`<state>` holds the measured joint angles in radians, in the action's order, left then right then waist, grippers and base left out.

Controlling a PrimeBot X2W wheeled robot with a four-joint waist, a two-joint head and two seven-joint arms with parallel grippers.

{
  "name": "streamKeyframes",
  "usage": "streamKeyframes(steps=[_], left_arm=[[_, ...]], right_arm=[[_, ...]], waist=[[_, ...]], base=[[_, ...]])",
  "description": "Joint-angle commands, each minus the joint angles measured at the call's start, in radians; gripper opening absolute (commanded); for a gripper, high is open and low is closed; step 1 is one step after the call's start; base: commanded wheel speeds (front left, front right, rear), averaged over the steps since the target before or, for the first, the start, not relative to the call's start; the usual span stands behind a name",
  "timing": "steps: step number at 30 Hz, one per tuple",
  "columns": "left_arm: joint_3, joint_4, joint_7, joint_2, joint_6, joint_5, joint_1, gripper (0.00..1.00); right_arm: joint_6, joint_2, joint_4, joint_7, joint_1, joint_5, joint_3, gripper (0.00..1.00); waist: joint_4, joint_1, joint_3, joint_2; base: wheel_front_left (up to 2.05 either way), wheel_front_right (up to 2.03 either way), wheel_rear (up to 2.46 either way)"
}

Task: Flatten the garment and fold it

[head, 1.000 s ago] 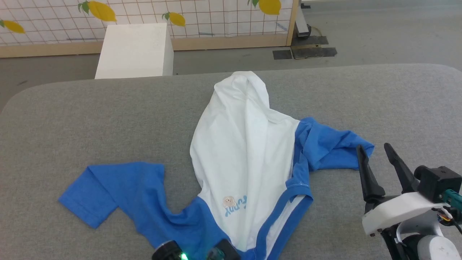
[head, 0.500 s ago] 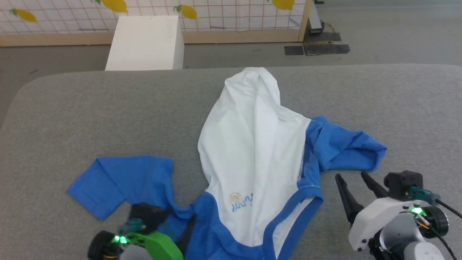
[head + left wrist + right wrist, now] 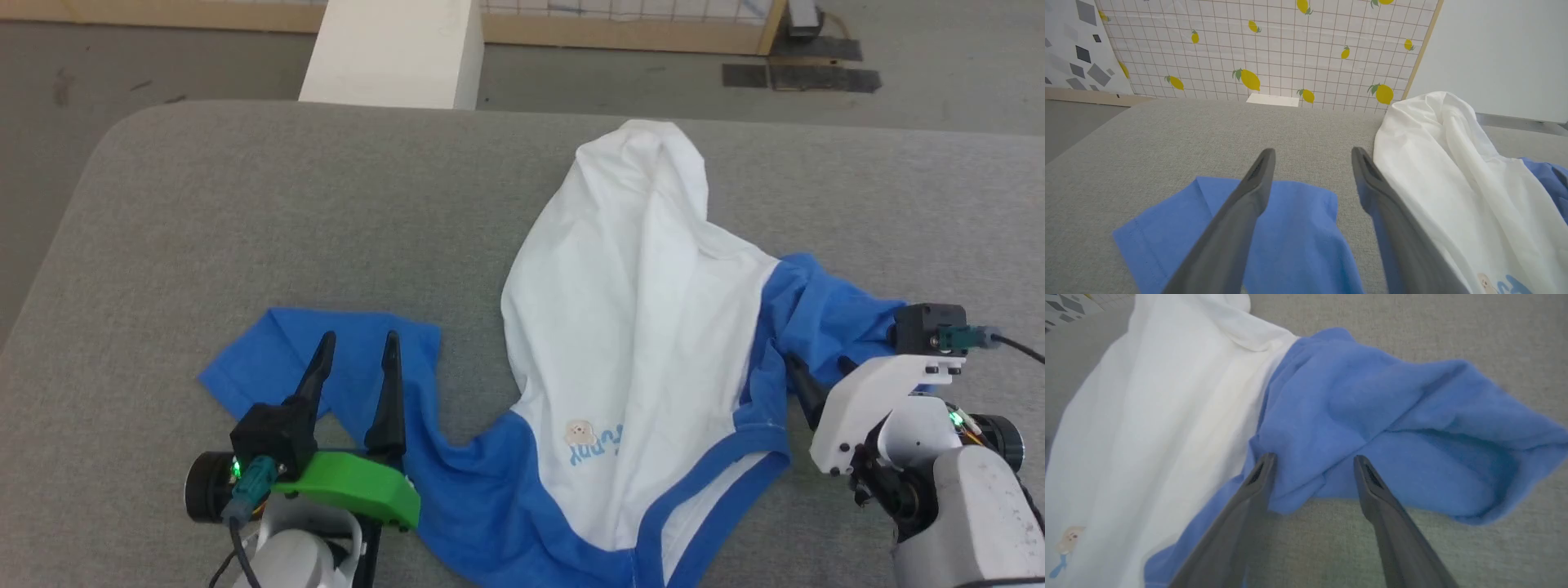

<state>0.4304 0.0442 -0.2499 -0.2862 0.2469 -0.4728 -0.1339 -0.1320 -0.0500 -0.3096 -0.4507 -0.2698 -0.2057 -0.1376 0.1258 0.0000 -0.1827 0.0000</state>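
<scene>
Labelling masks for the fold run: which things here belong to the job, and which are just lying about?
Job: garment; left pincer, open over one blue sleeve; right pincer, open at the other sleeve.
Lying about: white block, lemon-print screen, dark floor plates.

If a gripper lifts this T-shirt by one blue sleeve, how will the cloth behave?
Likely floppy: the garment lies in soft ridges with one bunched sleeve, so it would drape and trail. Probably light, as the cloth looks thin. It may drag rather than slide on the textured grey table.
</scene>
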Motion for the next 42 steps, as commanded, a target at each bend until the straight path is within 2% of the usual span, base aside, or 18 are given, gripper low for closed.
streamKeyframes(steps=[1,6,7,8,9,14,18,22,26,27,28,31,36,39,42], left_arm=[[-0.01,0.01,-0.009,0.014,-0.008,0.012,-0.02,1.0],[-0.048,0.017,-0.011,0.059,-0.038,0.053,-0.037,1.0],[-0.055,0.021,-0.011,0.066,-0.048,0.061,-0.036,1.0],[-0.061,0.024,-0.011,0.072,-0.054,0.067,-0.035,1.0],[-0.067,0.029,-0.011,0.078,-0.062,0.073,-0.031,1.0],[-0.092,0.052,-0.012,0.098,-0.089,0.099,-0.009,1.0],[-0.106,0.07,-0.012,0.108,-0.105,0.113,0.009,1.0],[-0.121,0.081,-0.012,0.111,-0.115,0.119,0.029,1.0],[-0.138,0.084,-0.012,0.106,-0.123,0.12,0.053,1.0],[-0.144,0.085,-0.012,0.104,-0.124,0.12,0.058,1.0],[-0.153,0.087,-0.012,0.098,-0.129,0.121,0.069,1.0],[-0.158,0.091,-0.012,0.089,-0.13,0.122,0.077,1.0],[-0.157,0.09,0.024,0.063,-0.12,0.129,0.096,1.0],[-0.145,0.079,0.094,0.037,-0.106,0.142,0.122,1.0],[-0.121,0.04,0.21,0.01,-0.082,0.162,0.156,1.0]], right_arm=[[0.001,0.0,-0.025,-0.01,-0.027,-0.01,-0.016,1.0],[0.001,0.0,-0.105,-0.023,-0.084,-0.019,-0.041,1.0],[0.001,0.0,-0.115,-0.016,-0.094,-0.029,-0.036,0.91],[0.001,0.0,-0.119,-0.004,-0.102,-0.032,-0.027,0.37],[0.001,0.0,-0.119,0.019,-0.11,-0.037,-0.02,0.0],[0.001,0.0,-0.095,0.112,-0.096,-0.018,-0.017,0.0],[0.001,0.0,0.018,0.16,-0.009,0.038,-0.067,0.0],[0.001,0.0,0.208,0.115,0.163,0.058,-0.155,0.0],[0.001,0.0,0.357,-0.014,0.353,0.069,-0.266,0.0],[0.001,0.0,0.377,-0.046,0.392,0.064,-0.283,0.56],[0.001,0.0,0.422,-0.084,0.459,0.06,-0.314,1.0],[0.001,0.0,0.454,-0.049,0.469,0.047,-0.327,1.0],[0.001,0.0,0.52,0.133,0.456,0.069,-0.299,1.0],[0.001,0.0,0.536,0.228,0.449,0.084,-0.259,1.0],[0.001,0.0,0.528,0.281,0.441,0.078,-0.228,1.0]], waist=[[0.024,0.0,-0.025,0.0],[0.031,0.0,-0.038,0.0],[0.031,0.0,-0.039,0.0],[0.03,0.0,-0.039,0.0],[0.028,0.0,-0.039,0.0],[0.014,0.0,-0.017,0.0],[0.002,0.0,0.012,0.0],[-0.018,0.0,0.042,0.0],[-0.057,0.0,0.058,0.0],[-0.07,0.0,0.061,0.0],[-0.096,0.0,0.066,0.0],[-0.116,0.0,0.068,0.0],[-0.135,0.0,0.071,0.0],[-0.141,0.0,0.072,0.0],[-0.14,0.0,0.073,0.0]], base=[[0.0,0.0,0.0],[0.0,0.0,0.0],[0.0,0.0,0.0],[0.0,0.0,0.0],[0.0,0.0,0.0],[0.0,0.0,0.0],[0.0,0.0,0.0],[0.0,0.0,0.0],[0.0,0.0,0.0],[0.0,0.0,0.0],[0.0,0.0,0.0],[0.0,0.0,0.0],[0.0,0.0,0.0],[0.0,0.0,0.0],[0.0,0.0,0.0]])
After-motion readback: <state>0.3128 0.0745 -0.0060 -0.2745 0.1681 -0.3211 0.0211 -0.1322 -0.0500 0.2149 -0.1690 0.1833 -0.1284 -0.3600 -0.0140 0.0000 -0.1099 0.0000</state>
